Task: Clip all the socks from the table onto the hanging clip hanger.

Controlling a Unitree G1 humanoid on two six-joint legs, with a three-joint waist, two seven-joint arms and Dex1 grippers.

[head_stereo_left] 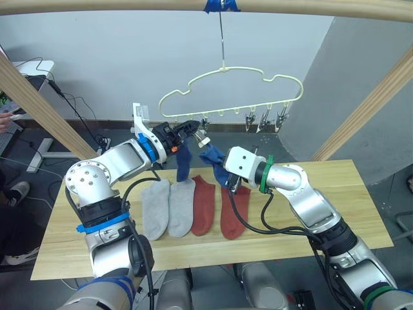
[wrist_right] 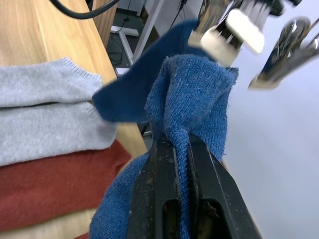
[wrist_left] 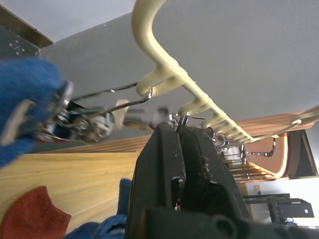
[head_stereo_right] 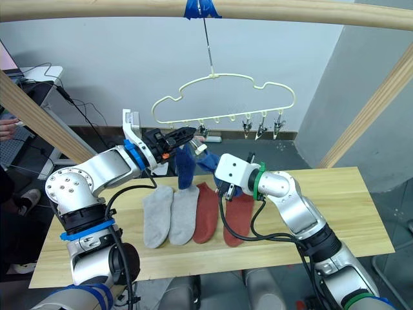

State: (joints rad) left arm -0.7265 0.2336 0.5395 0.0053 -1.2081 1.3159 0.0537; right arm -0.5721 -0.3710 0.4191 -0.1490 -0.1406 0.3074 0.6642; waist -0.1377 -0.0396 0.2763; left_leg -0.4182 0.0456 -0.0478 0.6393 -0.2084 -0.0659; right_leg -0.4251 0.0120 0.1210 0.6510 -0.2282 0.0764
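Note:
The pale yellow clip hanger [head_stereo_left: 232, 81] hangs by its hook over the table [head_stereo_left: 335, 194]. My left gripper [head_stereo_left: 193, 126] is raised to the left end of its lower bar, shut on one of the metal clips [wrist_left: 180, 119]. A blue sock [head_stereo_left: 183, 163] dangles from a neighbouring clip [wrist_left: 65, 114] just below that gripper. Right beside it, under a white-padded clip [wrist_right: 232, 30], my right gripper [head_stereo_left: 221, 166] is shut on a second blue sock [wrist_right: 194, 99]. Two grey socks [head_stereo_left: 155, 206] and two rust red socks [head_stereo_left: 203, 203] lie side by side on the table.
Round wooden poles frame the space: one across the top [head_stereo_left: 129, 5], one slanting at the left [head_stereo_left: 39, 103], one at the right [head_stereo_left: 368, 110]. Three bare clips [head_stereo_left: 264, 119] hang at the bar's right end. A person's hand [head_stereo_left: 5, 119] shows at the far left.

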